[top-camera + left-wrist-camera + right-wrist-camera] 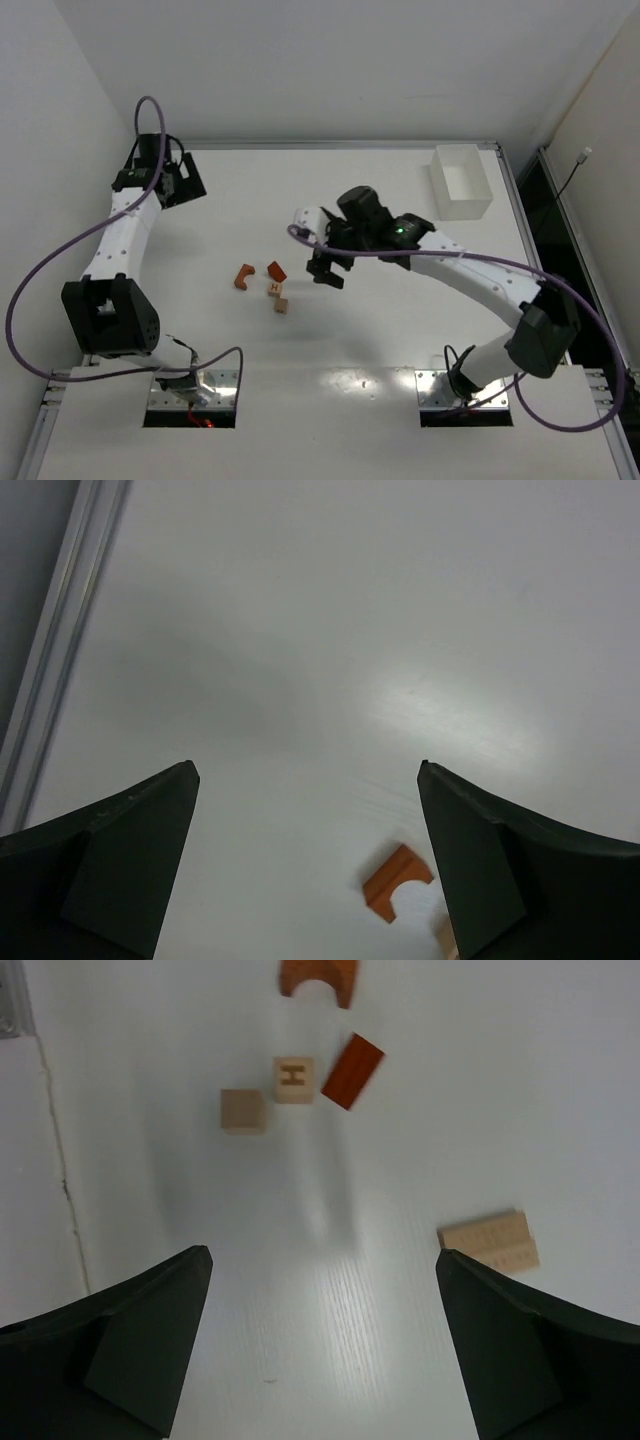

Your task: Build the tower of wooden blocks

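Observation:
Several small wood blocks lie singly on the white table, and no stacked tower shows in any view. A reddish-brown arch (244, 276), a reddish wedge (276, 270), a pale cube marked H (274, 289) and a plain pale cube (282, 305) sit close together at mid-table. A pale plank (303, 216) lies apart, farther back. My right gripper (328, 272) is open and empty just right of the cluster. Its wrist view shows the arch (318, 980), wedge (352, 1070), H cube (294, 1079), plain cube (244, 1111) and plank (490, 1242) beyond the gripper (322, 1252). My left gripper (185, 182) is open and empty at the far left back. Its wrist view shows the gripper (305, 770) with the arch (397, 880) beyond it.
A white rectangular bin (460, 182) stands at the back right. The table's raised metal rim (60, 650) runs close beside the left gripper. A panel seam (55, 1160) runs along the left of the right wrist view.

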`<move>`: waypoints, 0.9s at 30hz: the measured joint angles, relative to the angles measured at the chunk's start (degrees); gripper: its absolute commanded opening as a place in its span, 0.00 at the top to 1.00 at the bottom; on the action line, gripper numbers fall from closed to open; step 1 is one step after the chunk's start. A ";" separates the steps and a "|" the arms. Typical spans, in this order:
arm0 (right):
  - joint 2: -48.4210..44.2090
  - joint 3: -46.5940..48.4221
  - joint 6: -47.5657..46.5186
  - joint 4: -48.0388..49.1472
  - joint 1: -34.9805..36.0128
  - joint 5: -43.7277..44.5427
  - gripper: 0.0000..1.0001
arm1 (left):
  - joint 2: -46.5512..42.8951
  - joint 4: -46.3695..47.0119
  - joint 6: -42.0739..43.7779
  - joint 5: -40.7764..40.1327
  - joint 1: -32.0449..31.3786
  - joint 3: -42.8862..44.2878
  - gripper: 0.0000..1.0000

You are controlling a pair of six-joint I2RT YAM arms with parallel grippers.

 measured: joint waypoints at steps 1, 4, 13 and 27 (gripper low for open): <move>1.81 1.55 -1.07 -0.15 2.05 -0.37 0.15 | -0.24 -0.74 0.07 0.48 2.19 -1.53 0.10; 8.09 6.69 -3.37 -1.01 7.23 -0.94 0.30 | -0.90 -3.80 0.98 1.95 7.21 -4.94 0.09; 26.27 19.15 -1.46 -0.85 8.87 -3.63 0.66 | -6.01 -7.85 5.92 7.15 17.97 -7.02 0.09; 35.78 23.76 -1.79 -1.33 11.96 -3.78 0.54 | -3.26 -9.01 9.55 14.71 24.79 -9.60 0.09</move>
